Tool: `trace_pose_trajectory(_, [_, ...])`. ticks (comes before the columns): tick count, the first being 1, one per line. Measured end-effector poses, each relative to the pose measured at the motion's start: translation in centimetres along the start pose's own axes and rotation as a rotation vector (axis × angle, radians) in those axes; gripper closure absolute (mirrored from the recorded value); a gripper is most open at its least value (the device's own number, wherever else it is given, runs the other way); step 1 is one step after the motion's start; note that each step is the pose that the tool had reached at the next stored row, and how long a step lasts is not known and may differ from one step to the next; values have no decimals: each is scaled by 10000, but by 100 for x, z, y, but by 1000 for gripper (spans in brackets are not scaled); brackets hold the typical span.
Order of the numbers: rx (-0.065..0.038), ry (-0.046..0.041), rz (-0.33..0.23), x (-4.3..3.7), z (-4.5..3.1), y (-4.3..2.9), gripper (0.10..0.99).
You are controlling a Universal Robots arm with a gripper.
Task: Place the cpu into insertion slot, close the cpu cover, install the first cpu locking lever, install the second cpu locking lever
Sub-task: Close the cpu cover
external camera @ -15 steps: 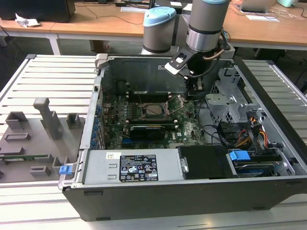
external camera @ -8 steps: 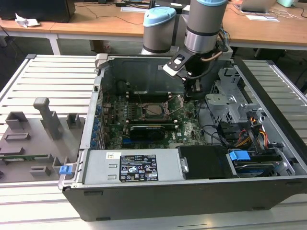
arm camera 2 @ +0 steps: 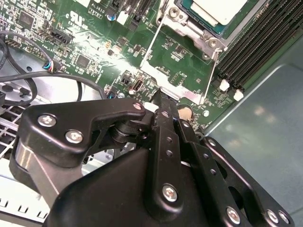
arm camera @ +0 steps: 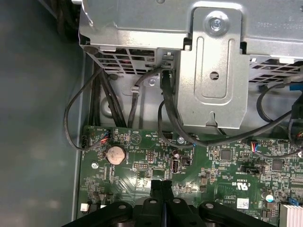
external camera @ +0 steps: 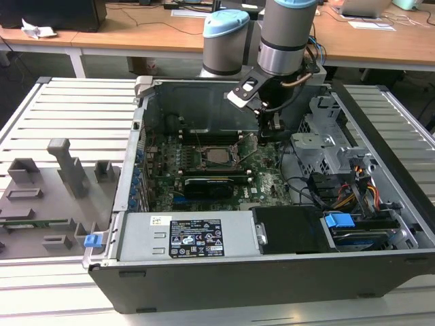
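In the exterior view, an open computer case (external camera: 272, 272) lies on a slatted table (external camera: 75, 109), with the green motherboard (external camera: 265, 187) flat on its floor. The cpu (external camera: 219, 156) lies in the insertion slot (external camera: 201, 157) near the middle of the motherboard, closer to the case's far wall than to its near wall. It is a small square with no long axis. It lies flat, its silvery-grey top faces up, and its sides run parallel to the slot's dark rim. A long black expansion card (external camera: 207, 183) lies along the slot's near side. The arm reaches down into the case, and the gripper (external camera: 265, 138) hangs just off the slot's corner on the exterior view's right, near the metal drive cage (external camera: 326, 136).

In the second wrist view, the cpu (arm camera 2: 218, 9) shows a pale metal top inside the slot's (arm camera 2: 191, 28) grey metal frame. Black memory slots (arm camera 2: 258, 47) run along one side of it. Two thin wire rods (arm camera 2: 152, 40) run from the frame toward the gripper (arm camera 2: 162, 98), whose fingers are pressed together.

In the first wrist view, the gripper's (arm camera: 161, 184) two fingers meet along a thin line above the board's edge. A coin battery (arm camera: 115, 154) and black cables (arm camera: 165, 109) lie beyond them.
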State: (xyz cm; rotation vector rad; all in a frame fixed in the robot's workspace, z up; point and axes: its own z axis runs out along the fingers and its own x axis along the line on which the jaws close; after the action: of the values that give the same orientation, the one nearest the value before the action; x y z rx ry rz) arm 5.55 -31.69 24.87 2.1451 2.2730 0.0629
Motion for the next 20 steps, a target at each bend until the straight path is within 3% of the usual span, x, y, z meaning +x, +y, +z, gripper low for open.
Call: trace_pose_trajectory(20, [0, 1, 2, 1, -1, -17, 980])
